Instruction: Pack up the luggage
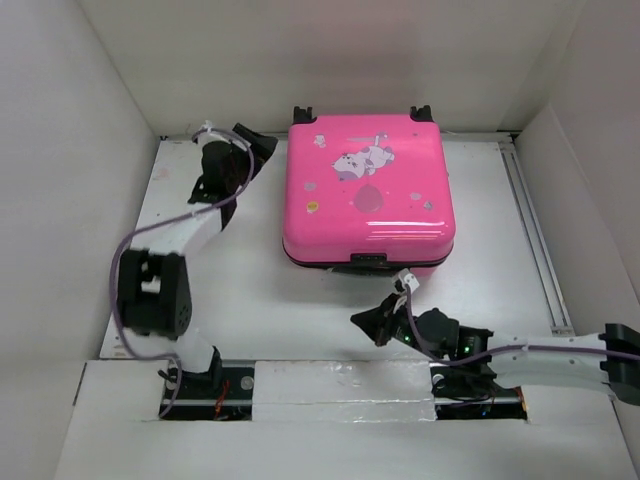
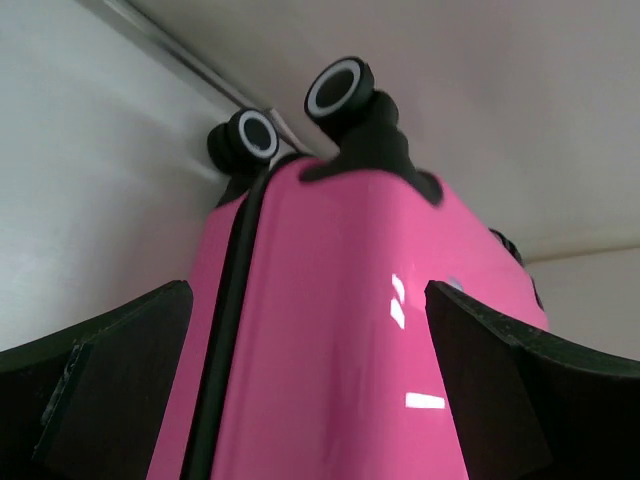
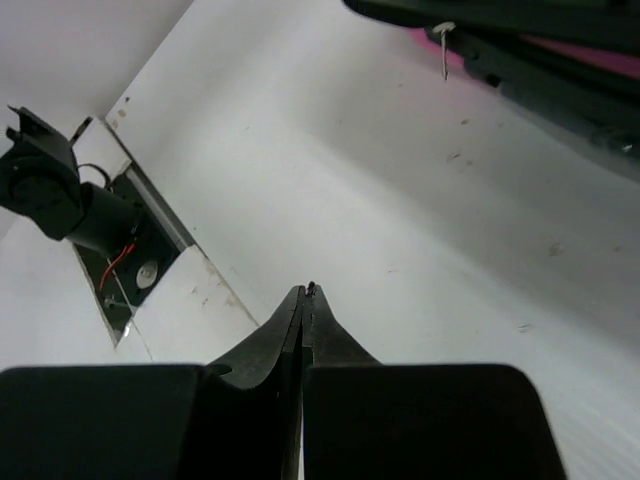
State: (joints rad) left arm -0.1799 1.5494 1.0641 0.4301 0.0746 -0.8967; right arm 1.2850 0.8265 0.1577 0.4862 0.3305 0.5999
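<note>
The luggage (image 1: 368, 190) is a hot-pink hard-shell suitcase lying flat and closed in the middle of the table, cartoon lid up, with its black wheels (image 1: 303, 115) at the far edge. My left gripper (image 1: 262, 150) is open at its far left corner. In the left wrist view its fingers (image 2: 130, 370) stand either side of the pink shell (image 2: 330, 330) and black zipper seam, below the wheels (image 2: 340, 88). My right gripper (image 1: 360, 320) is shut and empty, low over the table just in front of the suitcase. The right wrist view shows its closed tips (image 3: 308, 290) and the suitcase's edge (image 3: 600, 55) at top right.
White enclosure walls stand on the left, back and right. A metal rail (image 1: 530, 220) runs along the table's right side. The arm bases and a taped white strip (image 1: 340, 385) lie at the near edge. The left arm's base (image 3: 60, 195) shows in the right wrist view.
</note>
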